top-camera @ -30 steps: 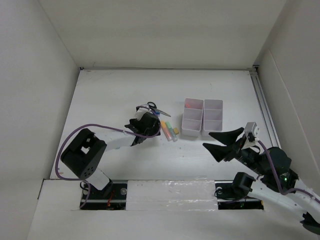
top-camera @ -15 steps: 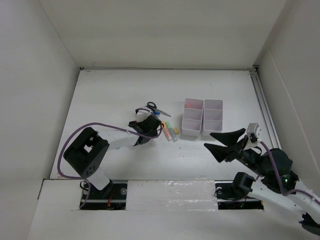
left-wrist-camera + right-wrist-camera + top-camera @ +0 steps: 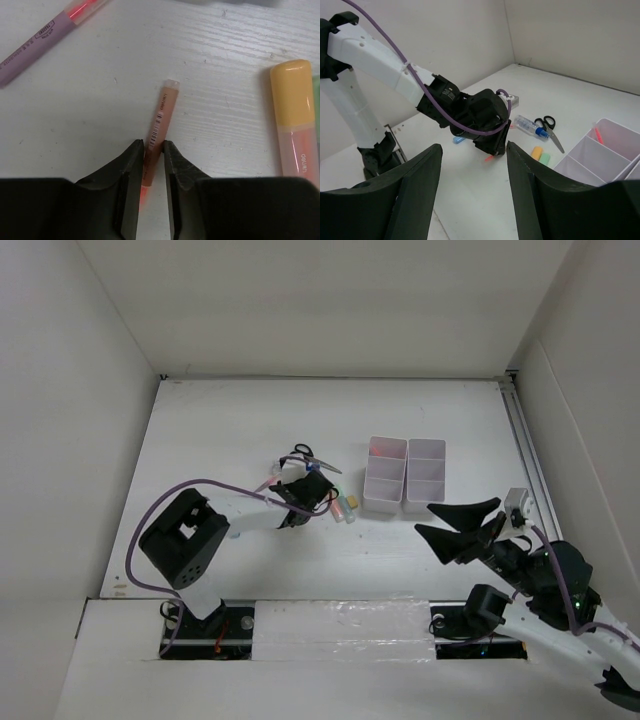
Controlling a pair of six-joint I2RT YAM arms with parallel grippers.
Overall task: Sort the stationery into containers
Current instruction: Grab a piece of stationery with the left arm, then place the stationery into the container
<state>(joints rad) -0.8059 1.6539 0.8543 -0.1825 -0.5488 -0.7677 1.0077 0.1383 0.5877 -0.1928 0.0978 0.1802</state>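
In the left wrist view my left gripper [image 3: 152, 150] is shut on a thin orange pen [image 3: 159, 117] that lies on the white table, its fingers [image 3: 131, 167] pressing both sides of the barrel. From above, this gripper [image 3: 305, 492] sits low beside the highlighters [image 3: 345, 506], just left of the containers [image 3: 405, 475], a white organiser with something red in its far left compartment. A yellow-capped orange highlighter [image 3: 295, 120] lies to the pen's right. My right gripper [image 3: 455, 527] hovers open and empty in front of the organiser; its wrist view shows its jaws [image 3: 474, 147] wide apart.
Black-handled scissors [image 3: 547, 127] and a clear blue-capped tube [image 3: 530, 125] lie behind the left gripper. A light blue marker [image 3: 459, 140] rests beside it. A purple pen with an orange end [image 3: 45, 35] lies at far left. White walls enclose the table.
My left gripper has barely moved but has closed its jaws on the orange pen. The right arm has drifted slightly right, jaws unchanged.
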